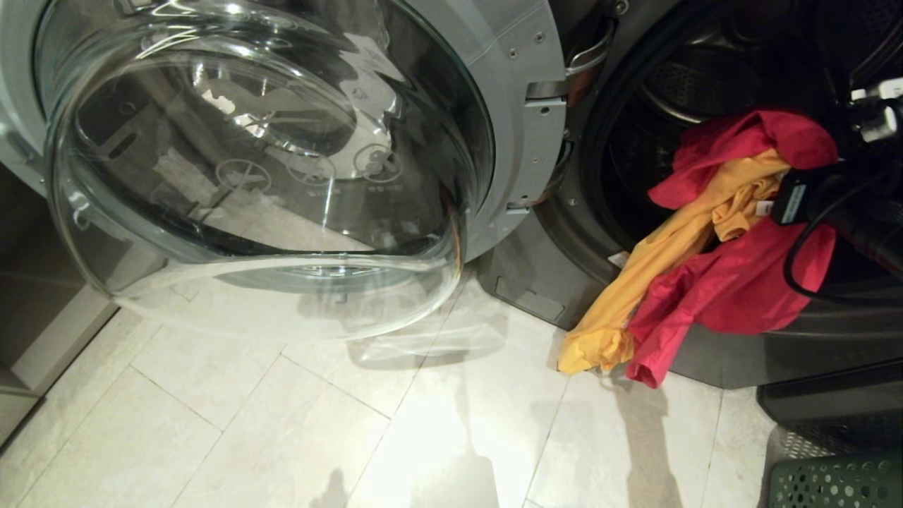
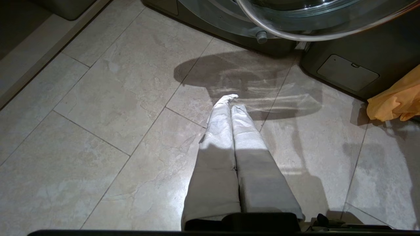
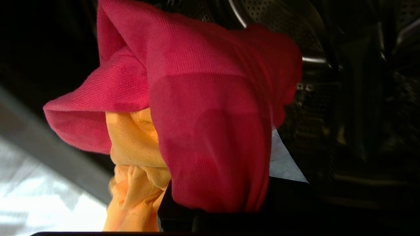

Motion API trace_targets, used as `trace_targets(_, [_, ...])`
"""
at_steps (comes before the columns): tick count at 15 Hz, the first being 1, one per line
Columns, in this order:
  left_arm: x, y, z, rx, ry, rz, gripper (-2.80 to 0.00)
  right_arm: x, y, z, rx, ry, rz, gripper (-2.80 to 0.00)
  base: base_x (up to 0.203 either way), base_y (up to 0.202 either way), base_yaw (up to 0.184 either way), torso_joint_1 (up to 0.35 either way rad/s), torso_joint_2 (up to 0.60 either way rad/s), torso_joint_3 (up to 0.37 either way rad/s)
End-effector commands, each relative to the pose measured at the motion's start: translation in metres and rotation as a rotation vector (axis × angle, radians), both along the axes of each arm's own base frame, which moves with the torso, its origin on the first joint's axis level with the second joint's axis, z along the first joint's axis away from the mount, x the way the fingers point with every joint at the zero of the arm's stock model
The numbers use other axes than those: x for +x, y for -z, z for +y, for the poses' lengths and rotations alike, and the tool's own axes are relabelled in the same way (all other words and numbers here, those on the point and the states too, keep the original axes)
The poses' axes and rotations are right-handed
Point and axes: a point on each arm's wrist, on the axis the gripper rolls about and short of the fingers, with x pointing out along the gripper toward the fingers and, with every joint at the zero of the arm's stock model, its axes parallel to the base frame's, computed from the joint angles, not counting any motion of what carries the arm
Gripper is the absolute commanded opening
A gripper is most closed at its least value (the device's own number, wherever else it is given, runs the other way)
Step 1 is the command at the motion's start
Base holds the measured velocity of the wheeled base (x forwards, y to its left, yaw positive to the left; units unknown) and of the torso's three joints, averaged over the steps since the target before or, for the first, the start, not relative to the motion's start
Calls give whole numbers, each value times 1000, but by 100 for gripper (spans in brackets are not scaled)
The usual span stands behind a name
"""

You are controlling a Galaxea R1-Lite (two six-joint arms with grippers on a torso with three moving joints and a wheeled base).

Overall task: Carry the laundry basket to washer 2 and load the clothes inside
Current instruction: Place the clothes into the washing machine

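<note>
The dark grey washer (image 1: 557,282) stands with its glass door (image 1: 268,162) swung wide open to the left; no number label shows. At the drum opening (image 1: 670,92), my right gripper (image 1: 790,194) is shut on the clothes: a pink-red garment (image 1: 741,282) and a yellow-orange one (image 1: 670,254) hang from it over the lower rim toward the floor. In the right wrist view the red garment (image 3: 210,114) drapes over the fingers (image 3: 285,160), the yellow one (image 3: 134,147) beside it. A corner of the green laundry basket (image 1: 832,483) sits on the floor at lower right. My left gripper (image 2: 231,105) is shut, empty, above the tiles.
The open door overhangs the pale tiled floor (image 1: 317,423) in front of the machine. A low grey plinth (image 1: 56,339) runs along the left. The yellow garment's tip (image 2: 393,101) rests by the washer's base panel (image 2: 347,72).
</note>
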Motion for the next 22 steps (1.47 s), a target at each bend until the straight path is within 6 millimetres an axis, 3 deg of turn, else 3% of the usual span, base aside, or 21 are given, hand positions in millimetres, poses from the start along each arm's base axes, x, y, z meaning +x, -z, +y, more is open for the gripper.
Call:
trace_targets(1, [3,11,0,-1,-1,39,-280,60,14,6,8,1,29,-280,0,0,0,0,0,0])
trace_targets(4, [3,11,0,-1,-1,39,-280,109,10,8,24,38,-28,-280,0,0,0,0,0,0])
trace_targets(6, [3,11,0,-1,-1,39,-280,134,-7,8,47,92,-123,-280,0,0,0,0,0,0])
trace_targets(11, [3,11,0,-1,-1,39,-280,171,-47,5,93,183,-300,-280,0,0,0,0,0,0])
trace_targets(13, [3,11,0,-1,-1,39,-280,177,-43,4,99,211,-281,-280,0,0,0,0,0,0])
trace_targets(19, [3,11,0,-1,-1,39,-280,149,-81,-6,119,234,-433,-280,0,0,0,0,0,0])
trace_targets(22, [3,11,0,-1,-1,39,-280,149,-80,-6,129,251,-433,-280,0,0,0,0,0,0])
